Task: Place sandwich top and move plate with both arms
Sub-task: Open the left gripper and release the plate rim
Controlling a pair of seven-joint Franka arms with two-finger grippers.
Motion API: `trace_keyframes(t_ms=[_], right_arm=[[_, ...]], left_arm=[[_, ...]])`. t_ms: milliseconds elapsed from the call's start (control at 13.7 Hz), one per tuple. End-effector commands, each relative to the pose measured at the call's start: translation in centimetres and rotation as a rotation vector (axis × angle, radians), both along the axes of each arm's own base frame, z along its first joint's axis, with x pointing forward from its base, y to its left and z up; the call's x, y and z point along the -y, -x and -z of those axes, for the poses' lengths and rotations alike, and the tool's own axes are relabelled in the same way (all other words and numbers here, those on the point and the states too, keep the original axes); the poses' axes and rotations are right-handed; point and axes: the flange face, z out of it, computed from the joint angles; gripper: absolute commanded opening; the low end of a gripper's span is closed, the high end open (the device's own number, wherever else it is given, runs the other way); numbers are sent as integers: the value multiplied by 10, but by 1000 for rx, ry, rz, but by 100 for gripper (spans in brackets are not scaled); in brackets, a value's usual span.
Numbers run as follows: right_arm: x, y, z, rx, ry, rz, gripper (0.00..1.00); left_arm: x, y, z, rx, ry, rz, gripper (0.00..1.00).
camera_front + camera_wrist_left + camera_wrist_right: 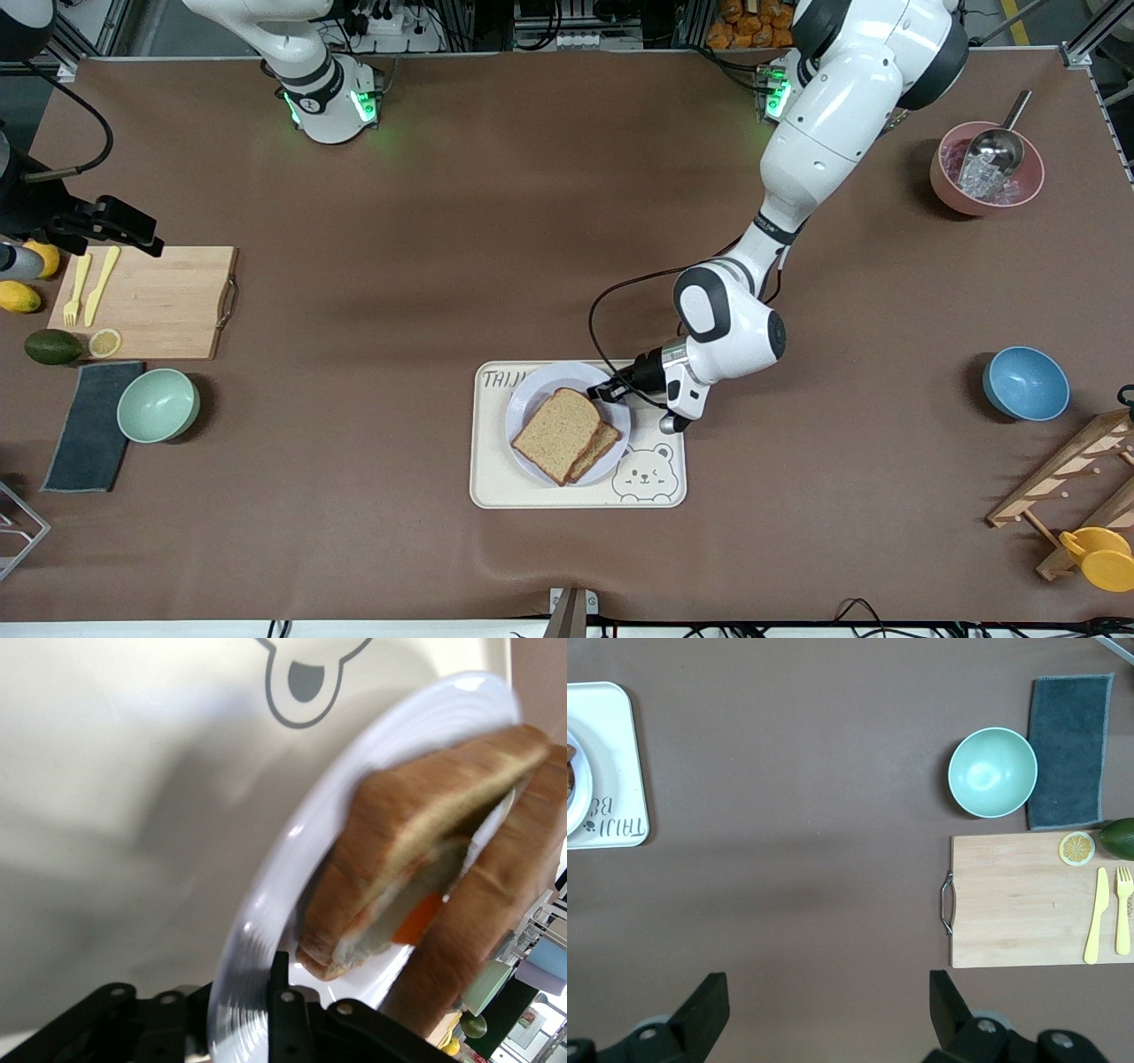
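Observation:
The sandwich top (556, 430) lies a little askew on a lower bread slice (605, 445) on the white plate (532, 390), which sits on the cream bear tray (496, 483). In the left wrist view the sandwich top (425, 806) covers an orange filling (416, 923) on the plate (266, 904). My left gripper (604, 390) (250, 992) is shut on the plate's rim at the edge toward the left arm's end; one finger (280, 979) rests on top, the other is hidden beneath. My right gripper (142, 237) (828, 992) hangs open high over bare table by the cutting board.
A wooden cutting board (159, 301) with yellow cutlery, a green bowl (158, 405) and a dark towel (89, 425) lie toward the right arm's end. A pink bowl with a scoop (986, 168), a blue bowl (1025, 383) and a wooden rack (1072, 478) stand toward the left arm's end.

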Motion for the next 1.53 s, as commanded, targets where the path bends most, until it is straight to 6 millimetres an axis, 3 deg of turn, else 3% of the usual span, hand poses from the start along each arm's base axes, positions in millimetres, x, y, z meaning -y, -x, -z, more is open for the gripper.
trace_keyframes(t_ms=[0,438,949,1168,1460], right_arm=[[2,0,-1,6,3,19,100],[4,-1,-1,5,3,20,100],[8,-2,1,2,3,22,100],[12,-2,1,-1,2,26,100],[6,-2,-1,3,5,14,100]], left_arm=[[7,-6,-13,19,15,-20,100],[-2,-9,-26,29,15,-27,100],[-34,26,-62,22,-33,-2,100],[-46,36,-90,45,-45,-4,100],[-95,42,-139,148,-144,56,100]])
